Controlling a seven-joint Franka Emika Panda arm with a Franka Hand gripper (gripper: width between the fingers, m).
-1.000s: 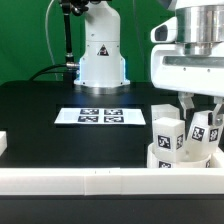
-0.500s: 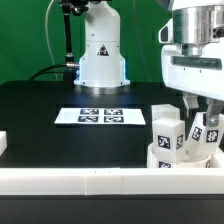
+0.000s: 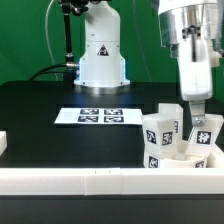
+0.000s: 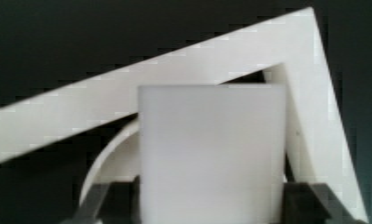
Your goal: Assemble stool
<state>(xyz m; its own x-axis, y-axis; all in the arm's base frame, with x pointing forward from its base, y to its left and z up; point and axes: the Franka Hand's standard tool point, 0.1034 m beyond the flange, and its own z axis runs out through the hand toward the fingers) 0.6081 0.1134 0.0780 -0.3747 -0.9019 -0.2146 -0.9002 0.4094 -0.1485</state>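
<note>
The round white seat (image 3: pixel 186 158) lies at the exterior view's right, just behind the front rail. Two white tagged legs (image 3: pixel 157 138) (image 3: pixel 172 118) stand upright on it. My gripper (image 3: pixel 199 121) comes down from above and is shut on a third leg (image 3: pixel 206 137), which stands on the seat's right part. In the wrist view this leg (image 4: pixel 209 150) fills the middle between my two dark fingers (image 4: pixel 108 203), so my gripper (image 4: pixel 206 206) holds it by its sides. A curved edge of the seat (image 4: pixel 115 160) shows beside the leg.
The long white rail (image 3: pixel 80 181) runs along the front and shows as a corner in the wrist view (image 4: pixel 165 80). The marker board (image 3: pixel 100 116) lies mid-table. The robot base (image 3: pixel 102 55) stands behind it. A small white block (image 3: pixel 3 143) is at the left edge.
My wrist has turned and the hand now looks narrower. The seat with its two free legs has turned, the front one going a little toward the exterior view's left and the back one toward the right. The gripped leg stays under my fingers.
</note>
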